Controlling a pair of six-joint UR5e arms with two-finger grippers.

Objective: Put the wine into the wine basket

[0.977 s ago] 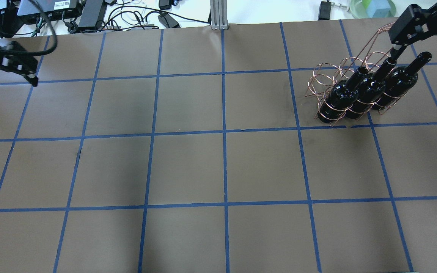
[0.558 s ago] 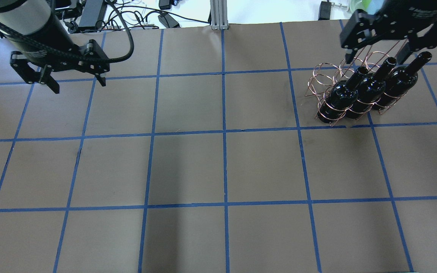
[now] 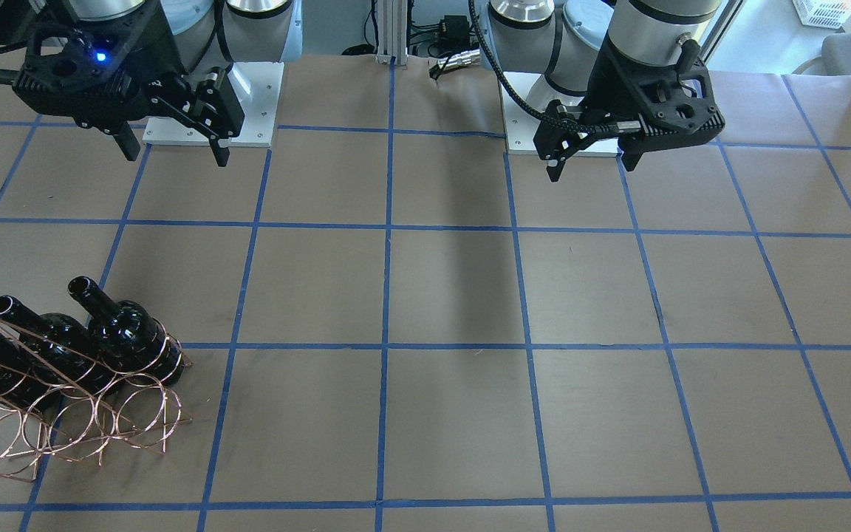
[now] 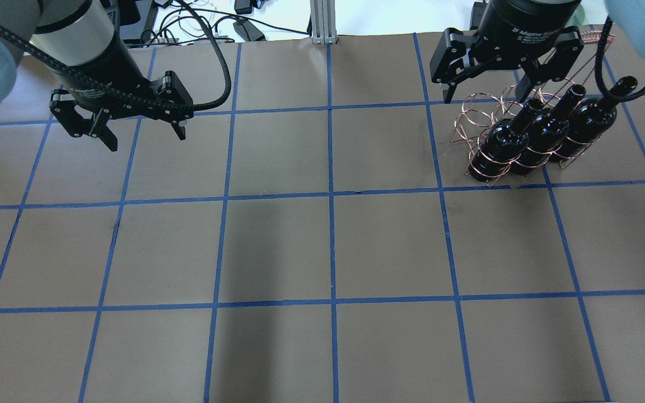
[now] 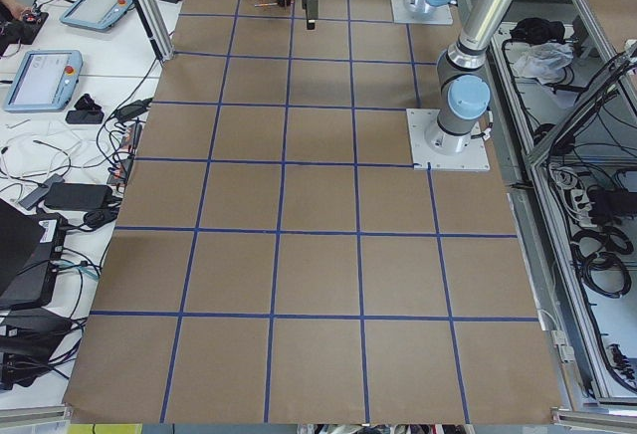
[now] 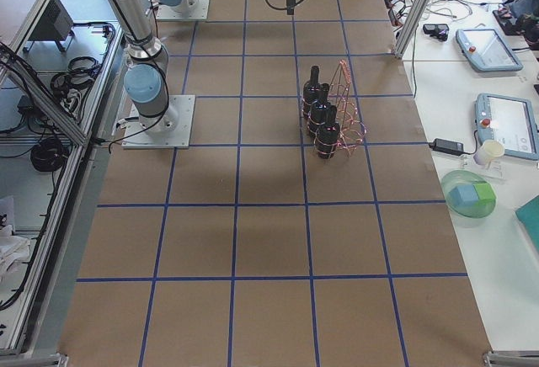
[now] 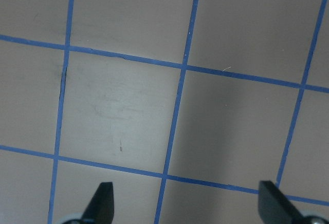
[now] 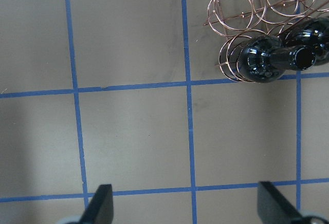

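Note:
Three glossy near-black wine bottles (image 4: 543,134) stand side by side in the copper wire basket (image 4: 476,112) at the far right of the table. They also show in the front view (image 3: 122,332) and the right side view (image 6: 320,119). The basket's loops on the side away from me are empty (image 3: 100,414). My right gripper (image 4: 485,95) is open and empty, high above the table beside the basket. Its wrist view shows two bottles (image 8: 262,59) and the basket (image 8: 241,8) at the top right. My left gripper (image 4: 146,140) is open and empty over the far left of the table.
The brown table (image 4: 328,246) is marked with blue tape squares. Cables and power bricks (image 4: 132,22) lie beyond its far edge. A metal post (image 4: 322,22) stands at the far middle. The arm bases (image 3: 204,133) sit at my side.
Both arms swung inward. The left gripper moved right from the table's left edge. The right gripper moved left, away from above the bottle necks. The bottles and basket have not moved.

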